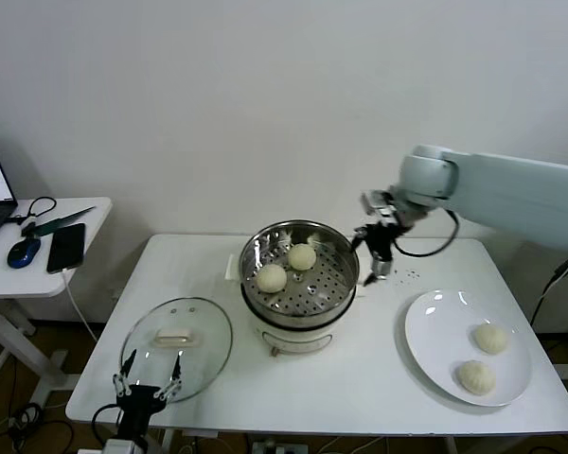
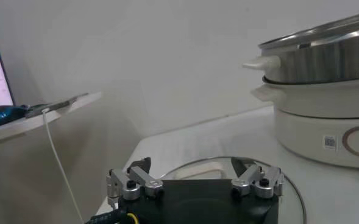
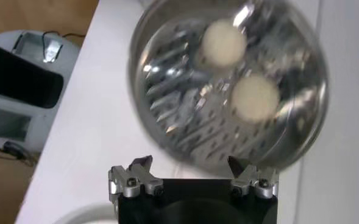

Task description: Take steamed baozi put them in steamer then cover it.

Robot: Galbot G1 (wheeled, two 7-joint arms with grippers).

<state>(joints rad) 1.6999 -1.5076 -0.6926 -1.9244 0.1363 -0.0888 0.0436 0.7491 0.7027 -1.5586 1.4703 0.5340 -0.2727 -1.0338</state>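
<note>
A: Head view first?
B: Two buns in the steamer, two more waiting on the plate; lid flat on the table, not yet on. Roughly halfway.
A: Right gripper?
B: Just beside the steamer's rim, released, empty, well apart from the plate's buns.
A: Left wrist view?
B: Left gripper spread wide over the lid's near edge, grasping nothing.
A: Right wrist view?
B: Fingers open above the steamer, both buns below, untouched.

Bright even light, soft shadows, steamer motion-blurred with glare
</note>
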